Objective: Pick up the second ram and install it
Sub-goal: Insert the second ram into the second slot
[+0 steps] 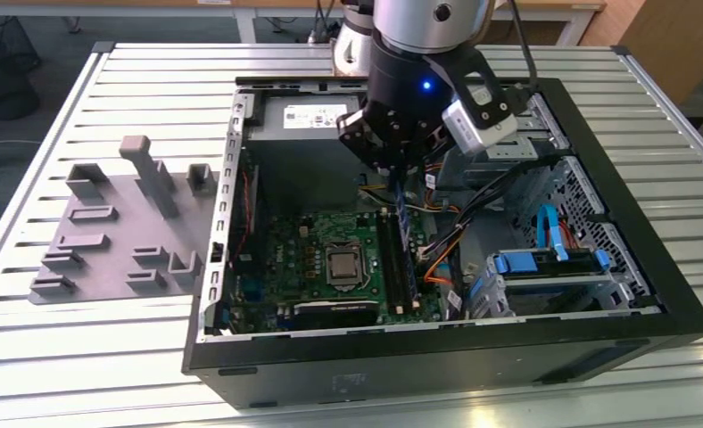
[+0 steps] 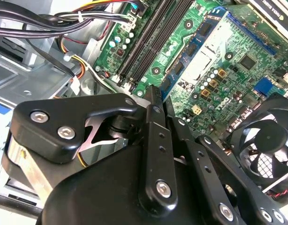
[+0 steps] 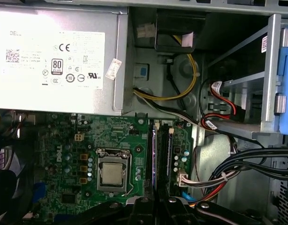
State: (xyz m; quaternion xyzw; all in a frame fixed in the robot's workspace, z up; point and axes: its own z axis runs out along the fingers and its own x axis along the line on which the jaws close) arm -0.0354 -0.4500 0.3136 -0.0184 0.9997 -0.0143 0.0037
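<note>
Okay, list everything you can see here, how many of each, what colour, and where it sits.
Slatted metal table: one, silver, under everything.
Open computer case: one, black, on the table.
Plastic tray with raised blocks: one, grey, on the exterior view's left of the case.
Square motherboard: one, green, inside the case.
Processor socket: one, silver, on the motherboard.
Long narrow memory stick with dark chips: one, blue, at the black slots beside the socket.
Power supply box: one, grey, inside the case.
Cooling fan: one, black, at the motherboard's edge.
Robot arm: one, silver and black, over the case.
Gripper: one, black, lowered towards the slots.
</note>
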